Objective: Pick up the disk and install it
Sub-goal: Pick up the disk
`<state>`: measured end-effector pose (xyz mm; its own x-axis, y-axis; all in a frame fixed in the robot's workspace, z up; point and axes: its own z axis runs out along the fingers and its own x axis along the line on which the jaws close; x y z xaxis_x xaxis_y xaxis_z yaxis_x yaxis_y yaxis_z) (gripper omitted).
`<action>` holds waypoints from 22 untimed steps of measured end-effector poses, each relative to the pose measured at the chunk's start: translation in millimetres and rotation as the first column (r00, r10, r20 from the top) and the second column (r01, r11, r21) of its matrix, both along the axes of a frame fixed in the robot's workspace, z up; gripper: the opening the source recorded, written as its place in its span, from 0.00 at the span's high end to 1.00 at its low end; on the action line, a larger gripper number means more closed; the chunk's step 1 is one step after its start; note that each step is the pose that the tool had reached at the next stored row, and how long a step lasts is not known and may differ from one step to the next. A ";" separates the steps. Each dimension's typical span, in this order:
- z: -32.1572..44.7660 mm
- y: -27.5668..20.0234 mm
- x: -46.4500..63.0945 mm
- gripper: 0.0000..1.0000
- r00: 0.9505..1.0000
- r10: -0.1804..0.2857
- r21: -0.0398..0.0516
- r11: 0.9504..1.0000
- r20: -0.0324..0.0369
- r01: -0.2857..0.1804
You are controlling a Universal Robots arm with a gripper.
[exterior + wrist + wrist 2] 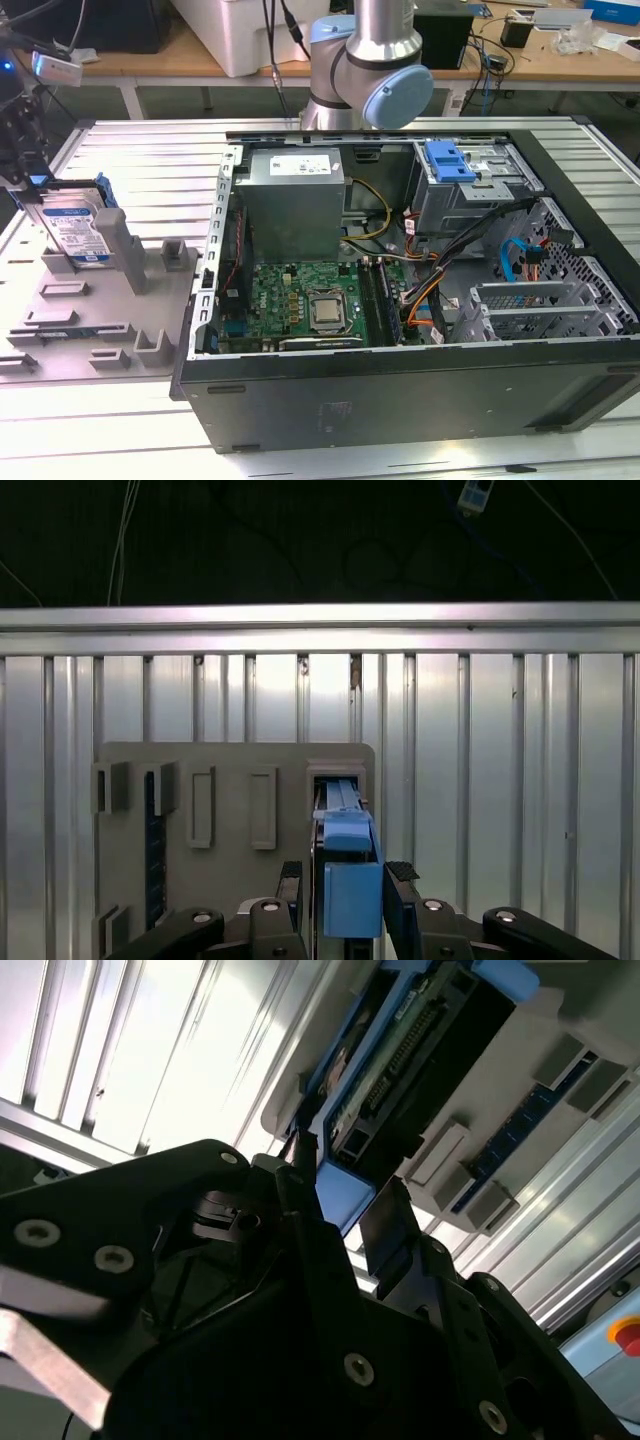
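Observation:
The disk (78, 228) stands on edge in a slot of the grey holder plate (120, 320) at the exterior view's left, its white-and-blue label facing out and its blue frame round the edges. My black gripper (38, 180) hangs at the disk's upper end. In the first wrist view the gripper (345, 875) straddles the blue frame of the disk (348, 890): one finger (291, 878) stands a small gap off it, and the other finger (400, 872) is close against it. In the second wrist view the gripper (340, 1185) sits at the disk's connector end (405, 1045).
An open computer case (400, 390) lies at the exterior view's right, with a grey power-supply box (295, 200), a motherboard (310, 305) and a drive cage with a blue latch (450, 160). The holder plate rests on a slatted aluminium table (130, 150). A cluttered bench runs behind.

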<state>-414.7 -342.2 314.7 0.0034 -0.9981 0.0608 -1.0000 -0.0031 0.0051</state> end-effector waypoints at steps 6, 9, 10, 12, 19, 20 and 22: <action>-4.7 0.0 -1.5 0.55 1.000 0.000 0.001 1.000 0.007 0.000; -7.0 0.0 -2.5 0.55 1.000 0.000 0.002 1.000 0.011 0.000; -8.2 0.0 -2.8 0.55 1.000 0.000 0.002 1.000 0.012 0.000; -9.3 0.0 -3.1 0.55 1.000 0.000 0.002 1.000 0.013 0.000; -14.2 0.0 -3.9 0.55 1.000 0.000 0.002 1.000 0.018 0.000; -14.5 0.0 -4.0 0.55 1.000 0.000 0.002 1.000 0.018 0.000; -14.7 0.0 -4.0 0.55 1.000 0.000 0.002 1.000 0.018 0.000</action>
<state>-418.7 -342.2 300.0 0.0023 -0.9983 0.0585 -0.9999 -0.0031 -0.0133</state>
